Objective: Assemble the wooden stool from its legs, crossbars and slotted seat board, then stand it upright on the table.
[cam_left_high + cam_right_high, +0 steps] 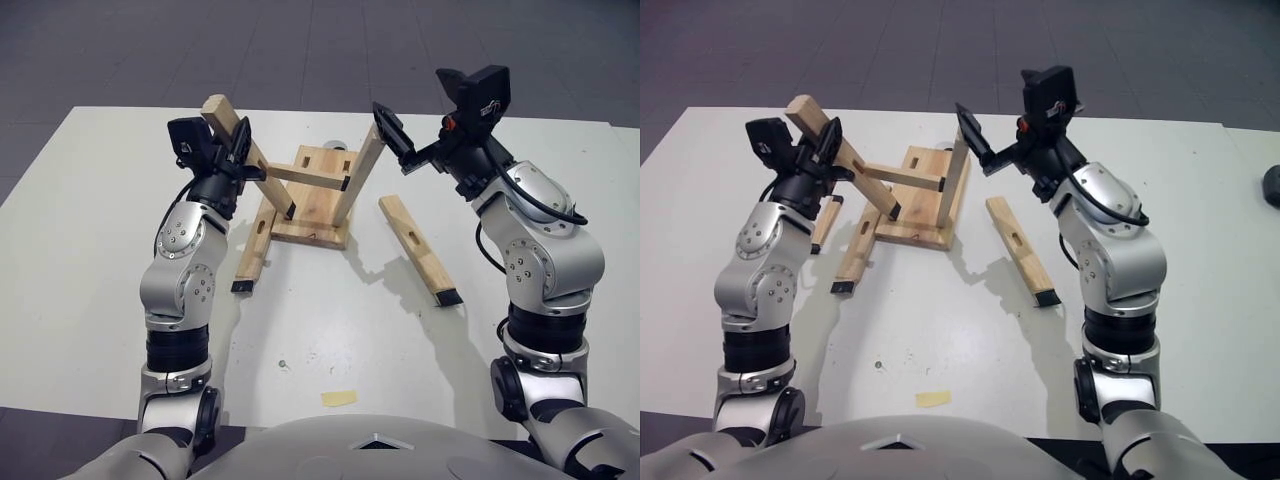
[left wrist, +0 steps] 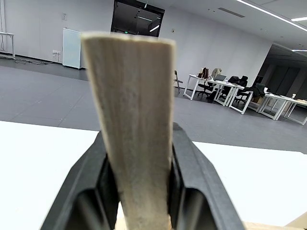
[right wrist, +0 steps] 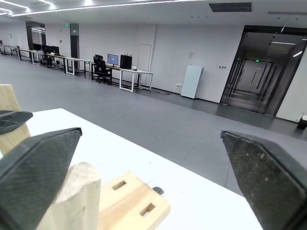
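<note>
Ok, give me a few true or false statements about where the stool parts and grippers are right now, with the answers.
1. The left gripper is clamped on a wooden leg. True.
2. The right gripper is shut on the seat board. False: it is open, by the top of a second raised leg.
3. A loose leg lies flat on the table, to the robot's right of the seat board. True.
4. The stool stands finished and upright. False: the seat board lies flat on the table with legs pointing up.
5. A crossbar spans between the two raised legs. True.
</note>
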`<state>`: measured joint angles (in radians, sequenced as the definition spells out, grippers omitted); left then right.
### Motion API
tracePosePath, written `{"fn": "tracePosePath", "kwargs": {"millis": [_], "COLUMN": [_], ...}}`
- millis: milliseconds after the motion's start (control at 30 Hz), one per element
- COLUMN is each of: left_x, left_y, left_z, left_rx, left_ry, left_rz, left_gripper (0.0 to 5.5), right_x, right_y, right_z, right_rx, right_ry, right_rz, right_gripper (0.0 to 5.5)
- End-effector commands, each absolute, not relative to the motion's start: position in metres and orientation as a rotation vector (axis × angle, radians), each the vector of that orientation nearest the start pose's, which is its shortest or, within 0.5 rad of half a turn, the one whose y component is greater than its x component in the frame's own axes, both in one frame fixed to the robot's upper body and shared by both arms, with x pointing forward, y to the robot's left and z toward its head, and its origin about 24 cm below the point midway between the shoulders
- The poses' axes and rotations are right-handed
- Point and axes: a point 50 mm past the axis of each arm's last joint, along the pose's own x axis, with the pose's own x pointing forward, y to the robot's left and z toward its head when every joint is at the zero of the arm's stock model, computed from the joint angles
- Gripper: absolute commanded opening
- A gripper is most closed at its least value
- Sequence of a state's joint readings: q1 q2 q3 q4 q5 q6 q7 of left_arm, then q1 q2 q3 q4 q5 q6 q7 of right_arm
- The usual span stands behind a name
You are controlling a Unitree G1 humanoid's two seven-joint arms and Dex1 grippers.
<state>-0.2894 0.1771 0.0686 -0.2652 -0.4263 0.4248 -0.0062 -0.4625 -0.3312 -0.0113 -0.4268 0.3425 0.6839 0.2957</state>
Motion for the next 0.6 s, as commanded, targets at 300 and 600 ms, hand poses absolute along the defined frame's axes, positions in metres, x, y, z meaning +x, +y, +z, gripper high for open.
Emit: {"fn": "tracePosePath", "kwargs": {"millis": [300, 600], "left_x": [0.294, 0.302], "left_y": [0.152, 0.145], "left_z": [0.101, 0.098], "left_rx": [-0.075, -0.063], "left_ry": [0.094, 0.100], "left_rz": [-0.188, -0.205], "left_gripper": [1.05, 1.05], "right_x": [0.290, 0.293], "right_y": [-0.144, -0.154], "right_z": [0.160, 0.149], "right_rx": [-0.201, -0.238], "right_ry": [0.060, 0.108], "right_rz": [0.536, 0.537], "right_gripper": [5.40, 5.40]}}
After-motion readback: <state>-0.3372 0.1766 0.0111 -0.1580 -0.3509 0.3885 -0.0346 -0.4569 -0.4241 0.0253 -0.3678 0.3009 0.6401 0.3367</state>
